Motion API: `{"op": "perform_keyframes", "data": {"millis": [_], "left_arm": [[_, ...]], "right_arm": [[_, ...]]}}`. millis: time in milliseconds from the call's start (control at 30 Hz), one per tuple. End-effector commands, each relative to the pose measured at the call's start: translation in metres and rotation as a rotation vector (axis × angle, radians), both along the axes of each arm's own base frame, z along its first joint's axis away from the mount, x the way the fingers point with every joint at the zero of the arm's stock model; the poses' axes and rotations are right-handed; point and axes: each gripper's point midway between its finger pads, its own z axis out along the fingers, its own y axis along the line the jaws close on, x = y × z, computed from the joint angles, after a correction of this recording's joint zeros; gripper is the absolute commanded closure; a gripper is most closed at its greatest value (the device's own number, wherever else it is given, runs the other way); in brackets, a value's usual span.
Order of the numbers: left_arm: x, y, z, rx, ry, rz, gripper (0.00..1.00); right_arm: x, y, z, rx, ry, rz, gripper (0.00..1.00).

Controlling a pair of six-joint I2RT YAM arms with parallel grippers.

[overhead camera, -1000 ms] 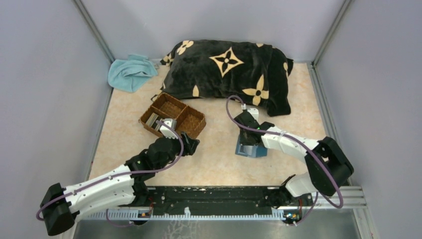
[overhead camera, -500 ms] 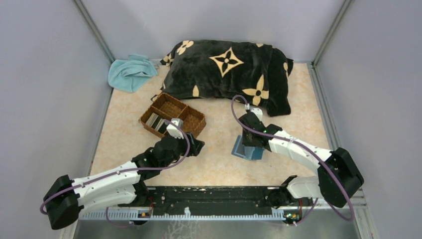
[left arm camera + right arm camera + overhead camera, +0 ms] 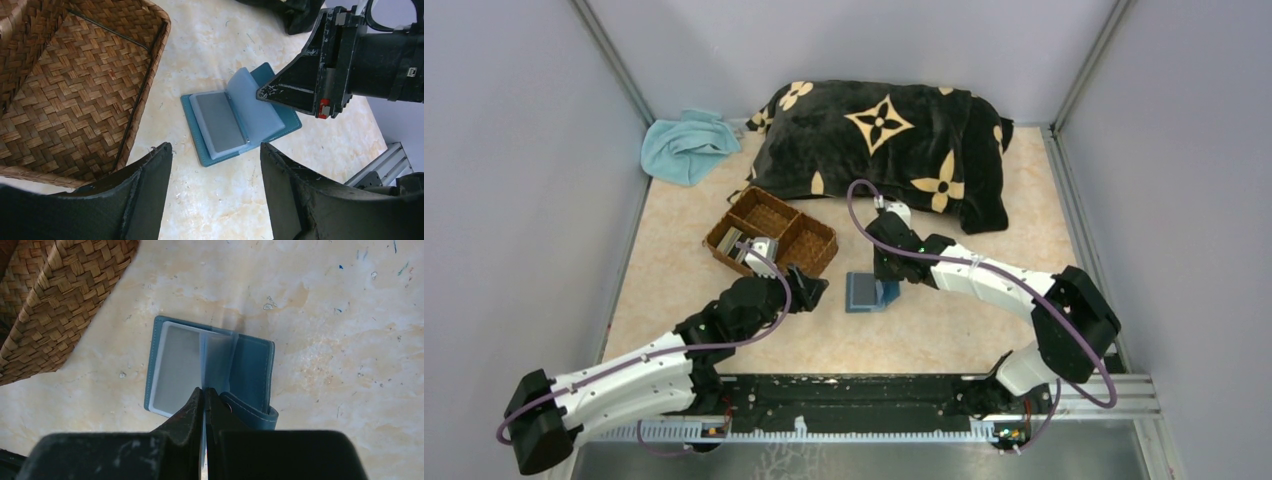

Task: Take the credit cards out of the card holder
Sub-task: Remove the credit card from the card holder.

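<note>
Card holder [image 3: 255, 370] lies open on the desk [image 3: 674, 280], just beside the brown woven tray [image 3: 75, 85] and between your two arms. Your right pincer [image 3: 205, 390] is clenched on one clear leaf [image 3: 252, 107] of the card holder and holds this leaf up from the spine. Its fingers press so close together that only a thin pale edge shows between them. On the left page you see one grey card [image 3: 219, 122] inside its sleeve. How many other credit cards are inside you cannot tell, because the raised leaf is cloudy and covers the right page. The clasp tab [image 3: 252, 414] curls up at the near edge, and one finger hides a part of it. Your left pincer [image 3: 215, 155] is released, the two fingers wide apart with nothing between them, and it hangs above the desk near the card holder without touching it. In the top view the left wrist covers a part of the tray's left compartment. Some flat grey and pale things [image 3: 732, 242] stand there, too small to name
</note>
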Motion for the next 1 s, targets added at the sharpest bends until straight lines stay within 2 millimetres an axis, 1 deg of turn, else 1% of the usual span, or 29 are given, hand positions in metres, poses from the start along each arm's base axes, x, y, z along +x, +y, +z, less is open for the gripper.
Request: {"op": "perform_keyframes", "data": {"millis": [0, 167, 300, 367, 467, 567, 667, 800, 900, 967], "left_arm": [[-0.001, -0.003, -0.005, 0.022, 0.002, -0.014, 0.29], [0.001, -0.021, -0.009, 0.047, 0.012, -0.073, 0.29], [0.003, -0.047, -0.014, 0.08, 0.046, -0.149, 0.29], [0.005, -0.059, -0.019, 0.086, 0.061, -0.177, 0.29], [0.01, -0.076, -0.016, 0.068, 0.049, -0.203, 0.29], [0.017, -0.088, -0.016, 0.086, 0.043, -0.215, 0.29], [0.022, -0.1, -0.017, 0.094, 0.037, -0.237, 0.29], [0.022, -0.118, -0.025, 0.093, 0.055, -0.284, 0.3], [0.017, -0.133, -0.04, 0.121, 0.066, -0.324, 0.33], [0.013, -0.143, -0.052, 0.155, 0.079, -0.352, 0.39]], "right_arm": [[0.009, 0.01, 0.016, 0.054, -0.039, -0.011, 1.0], [-0.001, -0.012, 0.0, 0.04, -0.003, -0.069, 1.0], [-0.01, -0.034, -0.011, 0.037, 0.027, -0.127, 1.0], [-0.013, -0.045, -0.015, 0.033, 0.03, -0.148, 1.0], [-0.016, -0.059, -0.019, 0.024, 0.034, -0.179, 1.0], [-0.017, -0.073, -0.02, -0.007, 0.025, -0.207, 1.0], [-0.019, -0.082, -0.021, -0.03, 0.022, -0.216, 1.0], [-0.022, -0.088, -0.03, -0.057, 0.034, -0.218, 1.0], [-0.024, -0.089, -0.041, -0.066, 0.055, -0.219, 1.0], [-0.025, -0.088, -0.046, -0.063, 0.063, -0.218, 1.0]]}}
